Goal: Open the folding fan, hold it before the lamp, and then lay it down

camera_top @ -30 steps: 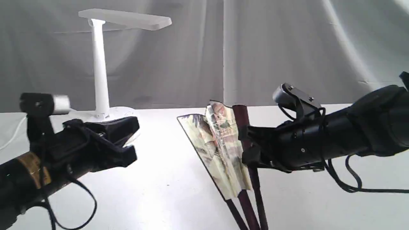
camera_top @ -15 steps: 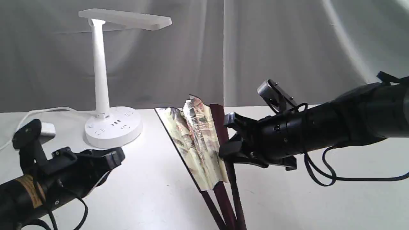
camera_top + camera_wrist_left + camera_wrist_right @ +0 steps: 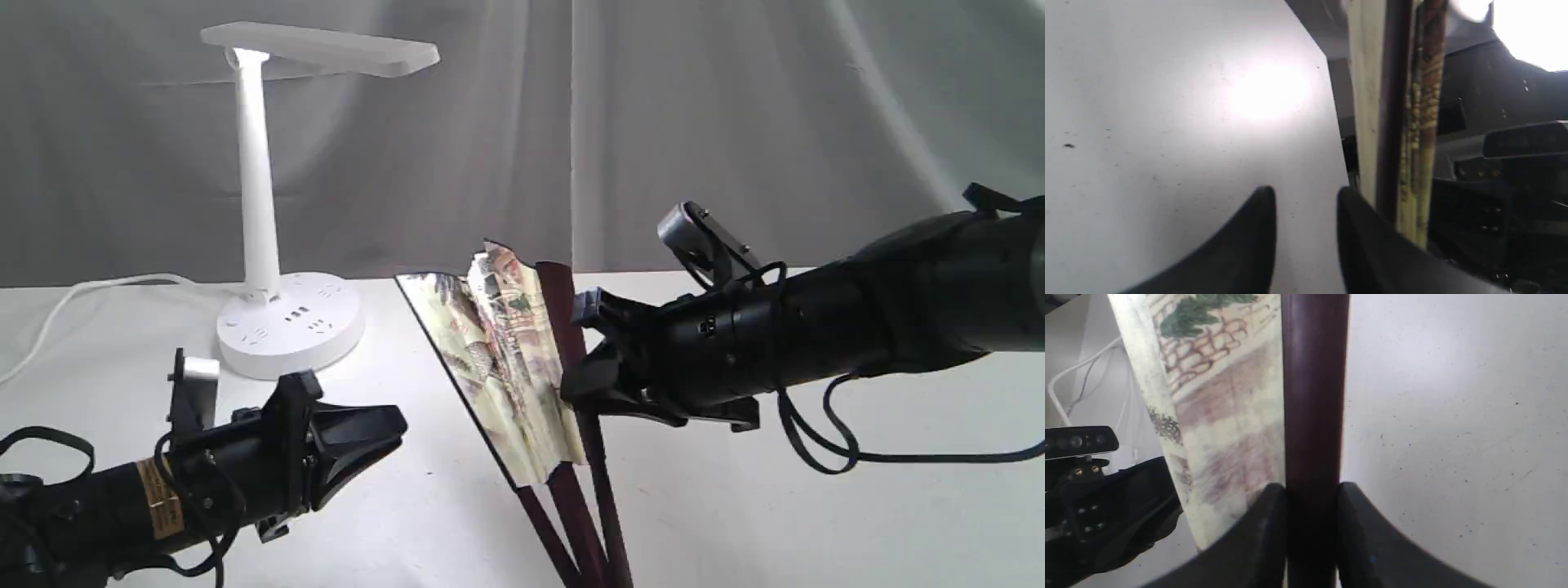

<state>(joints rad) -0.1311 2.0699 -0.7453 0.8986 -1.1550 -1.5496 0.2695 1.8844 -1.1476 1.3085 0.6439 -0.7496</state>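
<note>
Grey curtain [image 3: 735,122] hangs behind the white table [image 3: 816,506], with the lamp [image 3: 257,204] standing at the back left. Near the middle the folding fan [image 3: 510,367] stands partly spread, its maroon outer rib pinched by the right gripper [image 3: 578,347]. The left gripper [image 3: 396,425] hovers low beside it, fingers narrowly parted, empty.

Your outside camera sat well above the table [image 3: 457,506], looking down onto its top. It faced across to the curtain [image 3: 694,122], lamp [image 3: 257,204] back left. Left wrist camera looked along the left gripper [image 3: 1306,194] over the tabletop and caught the fan [image 3: 1412,122] edge-on, right arm [image 3: 1515,163] behind. Right wrist camera sat very close on the fan's rib at the right gripper [image 3: 1311,488], left arm [image 3: 1106,506] in view beyond. All three views shared the fan.
</note>
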